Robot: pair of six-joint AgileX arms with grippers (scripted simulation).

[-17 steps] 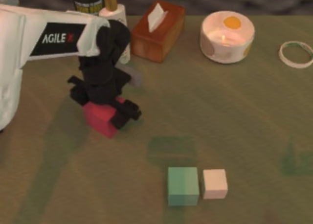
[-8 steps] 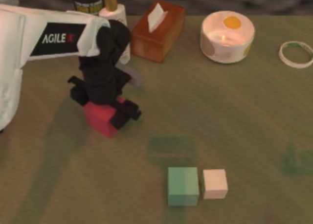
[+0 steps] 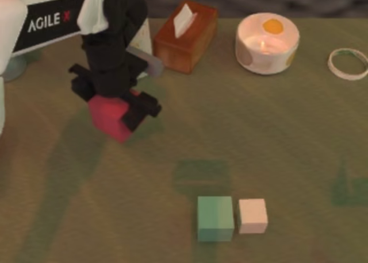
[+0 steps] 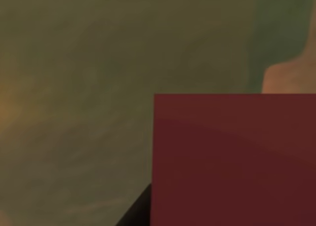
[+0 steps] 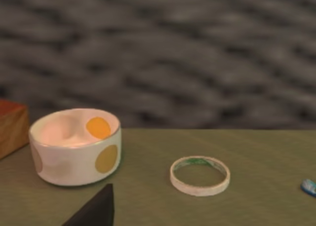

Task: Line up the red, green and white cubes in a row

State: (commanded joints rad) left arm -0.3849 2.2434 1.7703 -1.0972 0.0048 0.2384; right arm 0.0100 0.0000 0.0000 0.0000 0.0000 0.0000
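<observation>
My left gripper (image 3: 112, 102) is shut on the red cube (image 3: 110, 118) and holds it a little above the table at the left. In the left wrist view the red cube (image 4: 232, 162) fills the lower right of the frame, with one dark finger (image 4: 140, 211) against its side. The green cube (image 3: 215, 218) and the smaller white cube (image 3: 253, 215) sit side by side on the table near the front edge, almost touching. My right arm is outside the top view. Its wrist view shows one dark fingertip (image 5: 96, 211) set wide to the side, with nothing beside it.
A brown tissue box (image 3: 185, 36) stands at the back, just right of the left arm. A spotted white bowl (image 3: 267, 43) sits at the back right, with a tape ring (image 3: 348, 63) beyond it. The right wrist view also shows the bowl (image 5: 76, 147) and the ring (image 5: 200, 175).
My left arm has risen and drawn back toward the back left, carrying the red cube off the table. The green and white cubes have not moved.
</observation>
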